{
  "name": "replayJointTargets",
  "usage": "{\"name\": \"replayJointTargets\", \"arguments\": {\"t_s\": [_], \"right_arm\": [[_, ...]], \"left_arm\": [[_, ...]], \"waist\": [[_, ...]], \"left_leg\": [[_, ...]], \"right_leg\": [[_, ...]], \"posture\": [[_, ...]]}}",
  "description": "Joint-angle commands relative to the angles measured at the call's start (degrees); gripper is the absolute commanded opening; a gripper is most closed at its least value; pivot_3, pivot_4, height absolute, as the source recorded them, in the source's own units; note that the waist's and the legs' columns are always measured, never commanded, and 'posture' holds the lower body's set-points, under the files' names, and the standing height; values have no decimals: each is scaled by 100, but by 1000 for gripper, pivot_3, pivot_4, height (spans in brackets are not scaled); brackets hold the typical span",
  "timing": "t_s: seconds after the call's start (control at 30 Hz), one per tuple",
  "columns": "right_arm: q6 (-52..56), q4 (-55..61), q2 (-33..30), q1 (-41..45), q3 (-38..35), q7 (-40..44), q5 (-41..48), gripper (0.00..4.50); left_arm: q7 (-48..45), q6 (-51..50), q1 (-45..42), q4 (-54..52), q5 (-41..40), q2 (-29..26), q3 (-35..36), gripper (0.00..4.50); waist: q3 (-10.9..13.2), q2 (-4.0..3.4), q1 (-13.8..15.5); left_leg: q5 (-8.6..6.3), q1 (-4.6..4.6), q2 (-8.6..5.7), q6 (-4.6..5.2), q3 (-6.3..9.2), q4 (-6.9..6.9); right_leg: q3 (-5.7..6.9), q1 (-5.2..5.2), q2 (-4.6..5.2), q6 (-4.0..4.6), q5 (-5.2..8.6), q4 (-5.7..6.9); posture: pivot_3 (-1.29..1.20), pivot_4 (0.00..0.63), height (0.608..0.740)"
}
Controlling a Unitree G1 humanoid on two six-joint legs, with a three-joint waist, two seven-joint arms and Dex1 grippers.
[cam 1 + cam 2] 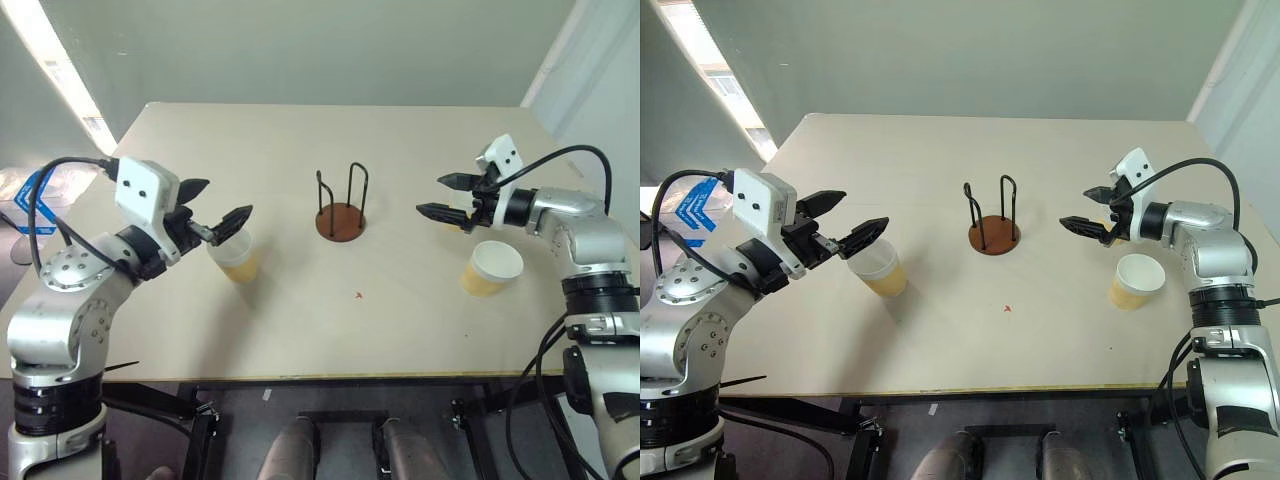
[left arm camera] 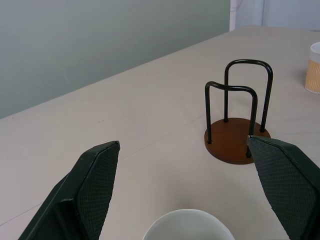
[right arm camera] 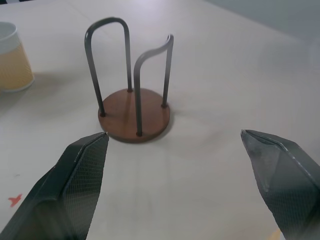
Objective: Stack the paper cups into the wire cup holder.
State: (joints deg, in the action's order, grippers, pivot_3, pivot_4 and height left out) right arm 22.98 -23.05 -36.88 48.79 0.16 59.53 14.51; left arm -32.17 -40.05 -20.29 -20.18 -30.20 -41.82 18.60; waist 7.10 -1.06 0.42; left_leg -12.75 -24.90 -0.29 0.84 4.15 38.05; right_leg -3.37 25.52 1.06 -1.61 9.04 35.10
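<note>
Table (image 1: 300, 330): big pale top, w/ everything on it well spread out. Nothing stacked yet, so by my read the task is at the very start.

Left gripper (image 1: 222, 212): jaws wide apart, holding nothing, hovering just above and behind the near-left cup. Looks lined up for a first grab (a judgement, no contact visible).

Right gripper (image 1: 443, 196): jaws also wide apart, empty, pointing in toward the centre, above the tabletop.

Wire cup holder (image 1: 341, 220): mid-table, between the two grippers, upright on its reddish-brown base, loops empty, no cup in it.

Paper cups: left cup (image 1: 234, 256) stands upright, well to the left of the holder, right under the left fingers. Right cup (image 1: 492, 268) sits near the right edge, apparently upright, just in front of the right arm. A third bit of tan (image 1: 453, 223) shows behind the right gripper, prob. another cup, mostly hidden.

Left to do: all cups still need picking up and dropping into the holder, one by one.
</note>
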Motion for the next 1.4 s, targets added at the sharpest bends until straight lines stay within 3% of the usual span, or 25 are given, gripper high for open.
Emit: {"name": "replayJointTargets", "arguments": {"t_s": [0.03,0.57,0.9,1.13,1.4], "right_arm": [[-160,80,-21,102,-206,-1,102,4500],[-33,287,-246,-35,-176,21,66,4500],[540,1004,-512,-282,-307,-63,262,4500],[986,1323,-316,-310,-44,-53,293,4500],[1009,902,128,139,478,143,109,4500]], "left_arm": [[23,61,-34,-162,-34,-81,148,4467],[-22,197,-244,68,19,19,-49,4467],[-513,358,-762,689,9,-5,-429,4467],[-952,436,-1147,1125,64,-145,-622,4467],[-1388,521,-1302,1335,74,-285,-719,4467]], "waist": [[0,0,0],[0,0,2],[0,0,4],[0,1,-3],[0,1,-15]], "left_leg": [[0,0,0,0,0,0],[0,0,0,-1,0,1],[1,0,0,-2,0,1],[2,0,0,-2,1,1],[3,-4,0,-2,3,0]], "right_leg": [[0,0,0,0,0,1],[0,-1,0,0,0,0],[1,-2,0,0,0,1],[1,0,-1,0,0,3],[0,8,-2,0,0,2]], "posture": [[0,150,740],[0,150,740],[0,150,740],[0,150,740],[0,150,740]]}}
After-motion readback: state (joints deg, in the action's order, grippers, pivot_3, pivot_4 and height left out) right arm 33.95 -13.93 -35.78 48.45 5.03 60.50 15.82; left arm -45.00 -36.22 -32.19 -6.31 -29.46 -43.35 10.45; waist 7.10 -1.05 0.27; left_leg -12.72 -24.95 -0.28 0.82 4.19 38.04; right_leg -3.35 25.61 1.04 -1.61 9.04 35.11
